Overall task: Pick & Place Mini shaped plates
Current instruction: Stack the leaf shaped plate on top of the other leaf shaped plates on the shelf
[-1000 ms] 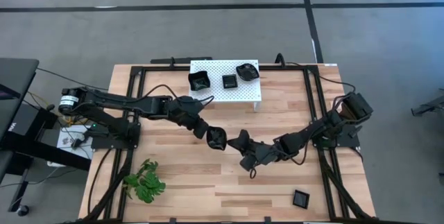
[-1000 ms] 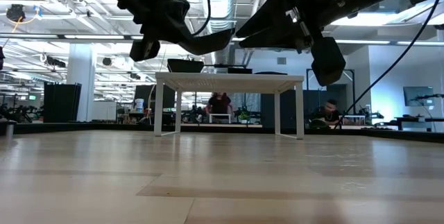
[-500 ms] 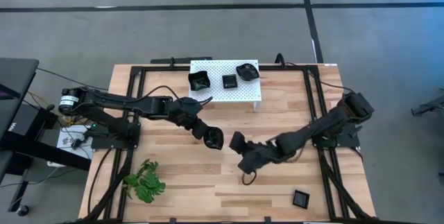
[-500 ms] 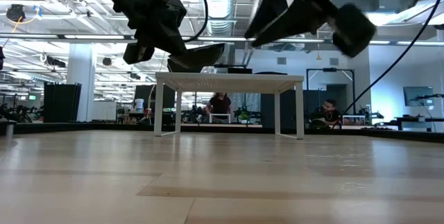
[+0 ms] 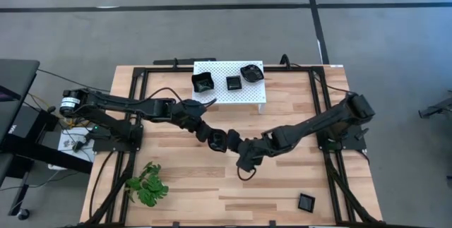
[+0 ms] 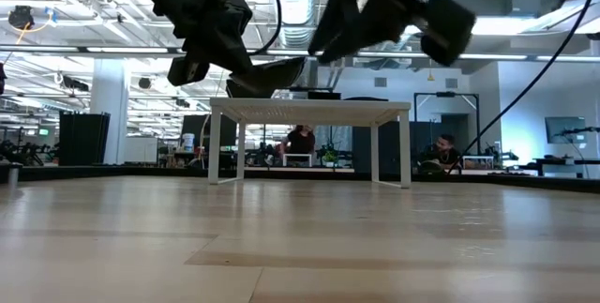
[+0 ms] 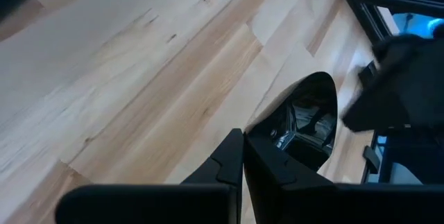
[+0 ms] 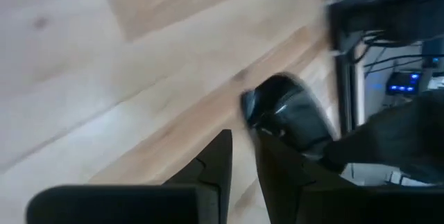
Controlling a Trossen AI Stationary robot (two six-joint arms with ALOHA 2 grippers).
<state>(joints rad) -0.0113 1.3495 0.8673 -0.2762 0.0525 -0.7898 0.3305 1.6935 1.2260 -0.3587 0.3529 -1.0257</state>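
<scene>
Right gripper (image 5: 240, 152) turned in place, now just beside my left gripper (image 5: 212, 138), which is clamped on a leaf-shaped plate (image 5: 217, 140) above mid-table. Right fingers slightly parted, holding nothing I can see. Three plates on white platform (image 5: 248, 92); square plate (image 5: 306, 202) left near-right. High view best shows those.

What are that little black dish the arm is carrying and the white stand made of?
The black dish looks like glossy glazed ceramic or hard plastic: it mirrors its surroundings. The white stand seems painted metal or plastic, matte, with regular rows of holes.
</scene>
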